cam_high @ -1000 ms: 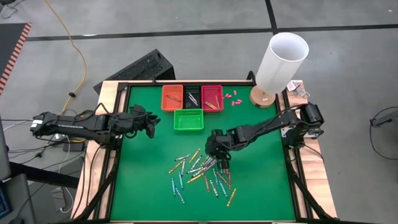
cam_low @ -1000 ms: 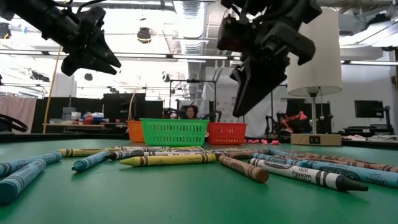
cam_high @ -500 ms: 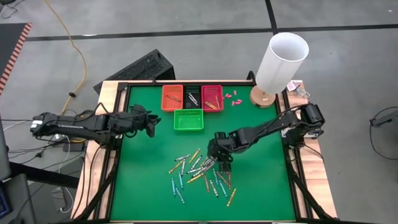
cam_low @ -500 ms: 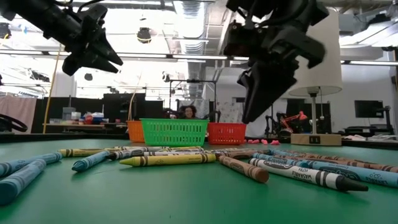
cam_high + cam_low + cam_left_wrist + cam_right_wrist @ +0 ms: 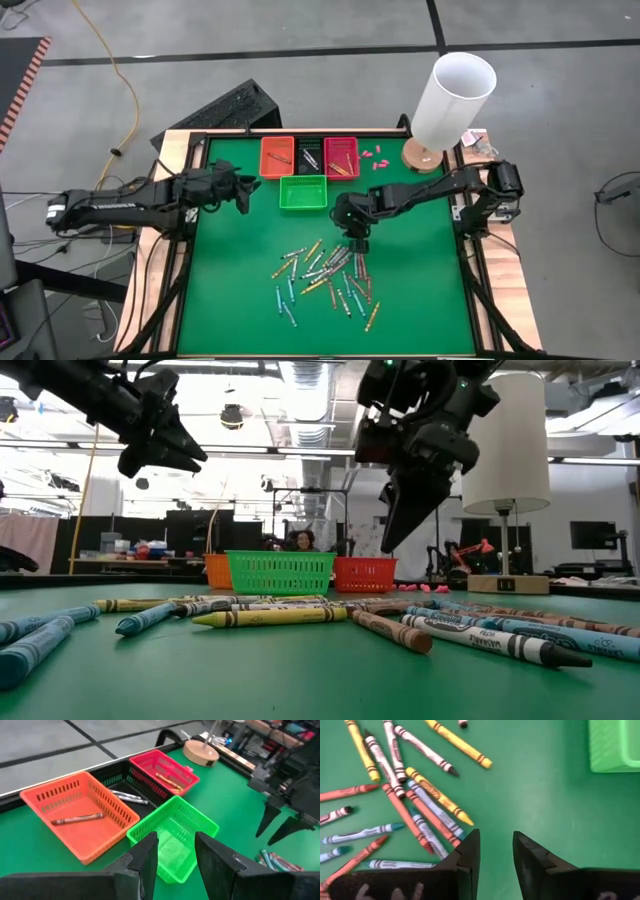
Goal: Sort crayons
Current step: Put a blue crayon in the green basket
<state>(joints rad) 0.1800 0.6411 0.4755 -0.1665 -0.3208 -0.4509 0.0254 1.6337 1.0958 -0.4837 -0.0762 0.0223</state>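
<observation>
From above, your right claw (image 5: 356,240) hangs empty and parted beside the crayons (image 5: 325,278) scattered on the green tabletop (image 5: 240,280). Its wrist view shows thin, light, rollable sticks: pinch one mid-shaft. Your left claw (image 5: 174,851), also parted, overlooks the green basket (image 5: 187,820).

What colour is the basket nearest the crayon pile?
Green basket; clearest in the left wrist view.

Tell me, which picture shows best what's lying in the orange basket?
The left wrist view: it looks down into the orange basket, where one crayon lies. The high view shows the basket small; the low view shows only a sliver behind the green basket; the right wrist view misses it.
</observation>
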